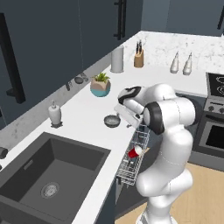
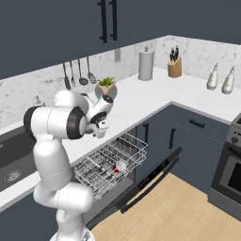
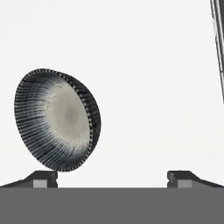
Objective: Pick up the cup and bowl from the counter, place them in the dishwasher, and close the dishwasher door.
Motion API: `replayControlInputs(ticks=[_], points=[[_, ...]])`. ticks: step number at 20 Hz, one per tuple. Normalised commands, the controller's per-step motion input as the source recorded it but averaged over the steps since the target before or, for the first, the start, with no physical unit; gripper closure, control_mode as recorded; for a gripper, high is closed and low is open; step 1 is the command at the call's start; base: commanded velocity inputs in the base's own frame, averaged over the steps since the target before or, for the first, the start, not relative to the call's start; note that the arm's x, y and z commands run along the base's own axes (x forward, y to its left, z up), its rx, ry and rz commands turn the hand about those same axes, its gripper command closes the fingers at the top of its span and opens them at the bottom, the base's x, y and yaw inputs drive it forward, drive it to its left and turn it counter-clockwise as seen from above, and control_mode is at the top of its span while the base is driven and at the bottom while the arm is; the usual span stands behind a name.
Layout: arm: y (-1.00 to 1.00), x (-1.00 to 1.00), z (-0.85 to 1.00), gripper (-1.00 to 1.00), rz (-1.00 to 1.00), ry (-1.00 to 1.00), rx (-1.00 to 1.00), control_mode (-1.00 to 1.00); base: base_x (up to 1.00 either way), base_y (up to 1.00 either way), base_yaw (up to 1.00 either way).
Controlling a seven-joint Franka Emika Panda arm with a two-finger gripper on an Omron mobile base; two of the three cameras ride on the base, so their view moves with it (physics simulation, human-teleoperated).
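Observation:
The dark grey bowl (image 1: 112, 120) stands on the white counter (image 1: 87, 109) near its front edge. My gripper (image 1: 124, 119) hangs just right of it, above the counter, and is open. In the hand view the bowl (image 3: 57, 119) lies left of the gap, close to the left fingertip (image 3: 43, 178); nothing sits between the fingers of the gripper (image 3: 112, 178). The red cup (image 1: 134, 152) lies on its side in the pulled-out wire rack (image 1: 131, 168) of the dishwasher. From the right base view the cup (image 2: 118, 166) rests in the rack (image 2: 110, 160) above the lowered dishwasher door (image 2: 150, 181).
A teal plant pot (image 1: 100, 86) stands behind the bowl and a soap dispenser (image 1: 54, 113) to the bowl's left, near the sink. The dark sink (image 1: 48, 175) is to the left. A paper towel roll (image 1: 117, 60), knife block (image 1: 138, 57) and two bottles (image 1: 181, 63) line the back; the oven (image 1: 214, 131) is right.

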Motion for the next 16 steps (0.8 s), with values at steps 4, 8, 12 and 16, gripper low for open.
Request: replayControlInputs(ticks=[4, 8, 12, 16], points=[[0.00, 0.61, -0.30, -1.00, 0.00, 0.00, -0.09, -1.00, 0.00, 0.00, 0.00], [0.04, 0.49, -0.33, -1.00, 0.00, 0.04, -0.08, -1.00, 0.00, 0.00, 0.00], [0.12, 0.24, -0.37, -1.00, 0.00, 0.06, -0.08, -1.00, 0.00, 0.00, 0.00], [0.15, 0.03, -0.27, 1.00, 0.00, 0.05, -0.07, -1.00, 0.00, 0.00, 0.00]])
